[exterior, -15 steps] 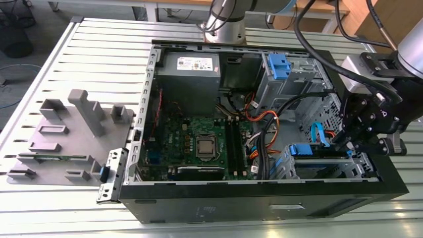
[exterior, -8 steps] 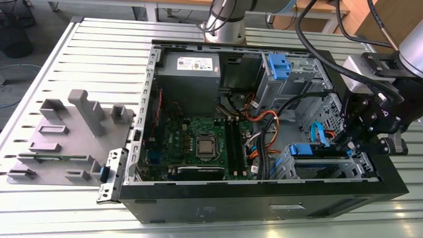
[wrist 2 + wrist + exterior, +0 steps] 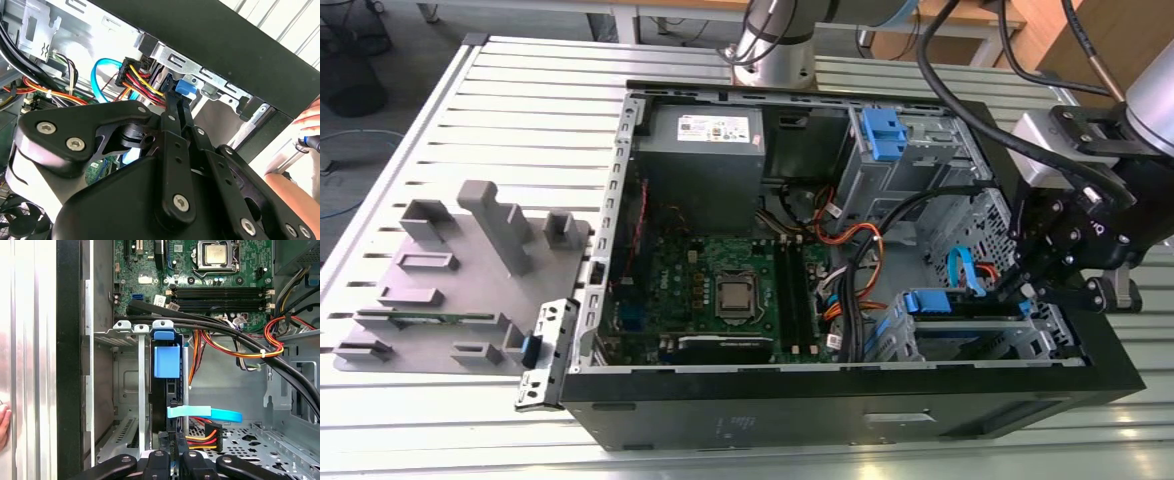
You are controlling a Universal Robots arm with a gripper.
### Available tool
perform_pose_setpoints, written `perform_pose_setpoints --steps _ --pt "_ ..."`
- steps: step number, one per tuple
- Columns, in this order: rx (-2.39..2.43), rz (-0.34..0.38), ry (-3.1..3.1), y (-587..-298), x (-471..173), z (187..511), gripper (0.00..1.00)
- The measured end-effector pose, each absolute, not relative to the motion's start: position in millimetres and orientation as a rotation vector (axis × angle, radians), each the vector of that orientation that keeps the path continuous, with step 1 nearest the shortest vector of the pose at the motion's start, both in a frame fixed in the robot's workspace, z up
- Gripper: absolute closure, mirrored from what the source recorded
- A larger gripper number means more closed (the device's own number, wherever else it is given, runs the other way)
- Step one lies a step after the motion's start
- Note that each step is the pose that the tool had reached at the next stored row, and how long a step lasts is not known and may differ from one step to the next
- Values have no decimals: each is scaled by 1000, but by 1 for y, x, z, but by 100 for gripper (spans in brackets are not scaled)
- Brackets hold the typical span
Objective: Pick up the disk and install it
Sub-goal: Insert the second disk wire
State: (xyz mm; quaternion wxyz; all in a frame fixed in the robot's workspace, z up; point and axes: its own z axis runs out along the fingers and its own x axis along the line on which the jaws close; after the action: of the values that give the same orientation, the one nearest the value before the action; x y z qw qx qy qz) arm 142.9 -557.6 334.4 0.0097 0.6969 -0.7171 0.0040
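Most of the job looks done | disk [image 3: 166,362] stands edge-on in drive cage [image 3: 127,390] | hand [image 3: 170,460] at its rear edge, grip unclear | final seating unconfirmed

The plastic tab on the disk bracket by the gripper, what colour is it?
Blue; the plastic tab shows best in the first wrist view.

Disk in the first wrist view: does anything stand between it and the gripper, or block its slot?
Nothing visible does. The gripper is right at the disk, which stands on edge in the drive cage; the blue cable runs off beside it.
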Motion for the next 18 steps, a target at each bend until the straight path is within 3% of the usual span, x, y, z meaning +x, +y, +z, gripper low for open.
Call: perform_pose_setpoints --steps 18 --pt "2177 15 -2240 -557 136 337 84"
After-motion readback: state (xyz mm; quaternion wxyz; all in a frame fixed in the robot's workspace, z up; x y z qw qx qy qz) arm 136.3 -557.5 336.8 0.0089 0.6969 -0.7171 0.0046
